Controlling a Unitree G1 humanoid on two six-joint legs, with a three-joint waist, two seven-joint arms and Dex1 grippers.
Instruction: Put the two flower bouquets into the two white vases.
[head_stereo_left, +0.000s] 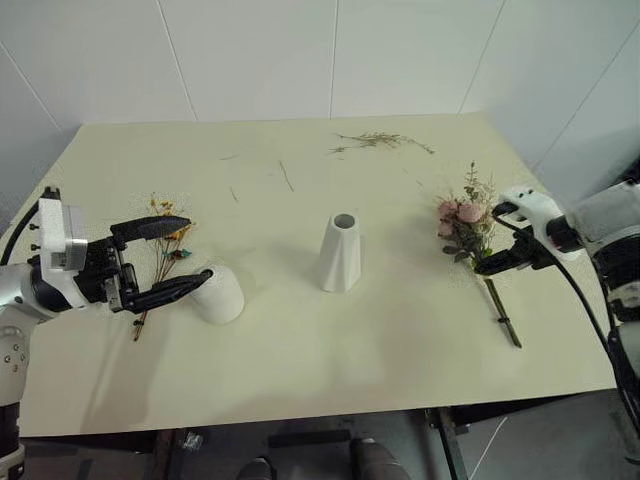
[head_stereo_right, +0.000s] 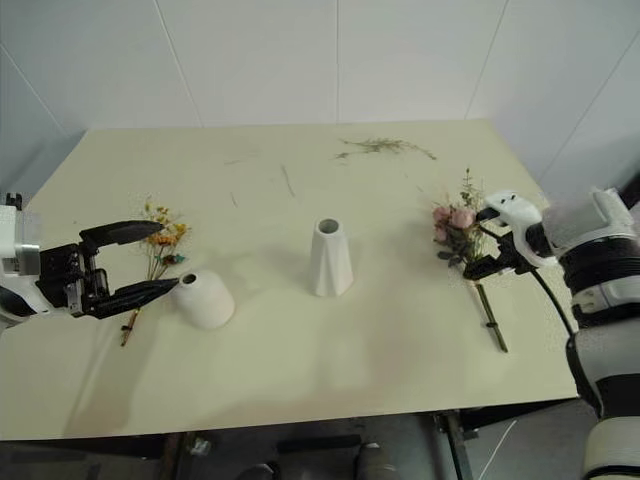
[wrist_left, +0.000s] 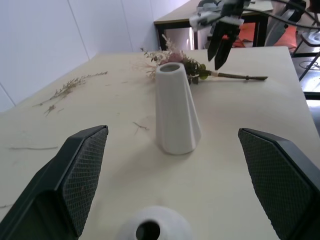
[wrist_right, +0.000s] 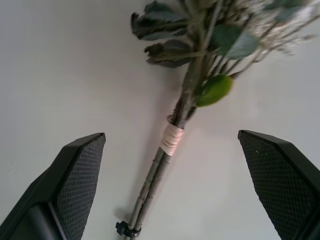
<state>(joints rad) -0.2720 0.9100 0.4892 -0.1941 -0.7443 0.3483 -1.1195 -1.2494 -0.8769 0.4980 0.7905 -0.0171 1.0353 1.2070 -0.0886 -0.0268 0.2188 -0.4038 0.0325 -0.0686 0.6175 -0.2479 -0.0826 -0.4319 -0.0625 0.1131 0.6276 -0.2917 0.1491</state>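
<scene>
The tall faceted white vase (head_stereo_left: 341, 252) stands upright at the table's middle. The short white vase (head_stereo_left: 220, 293) stands to its left. My left gripper (head_stereo_left: 197, 251) is open and held level just left of the short vase, above the yellow-orange sprig (head_stereo_left: 165, 235) lying flat on the table. The pink rose bouquet (head_stereo_left: 465, 222) lies flat at the right, its stems (wrist_right: 172, 137) bound with pale tape. My right gripper (head_stereo_left: 488, 240) is open and points down over the bouquet's stems, above them, with nothing between its fingers.
Loose dried twigs (head_stereo_left: 380, 142) lie flat near the table's far edge, with a few stray bits (head_stereo_left: 286, 176) left of them. The cream table (head_stereo_left: 330, 370) has bare room in front of the vases. White walls stand behind it.
</scene>
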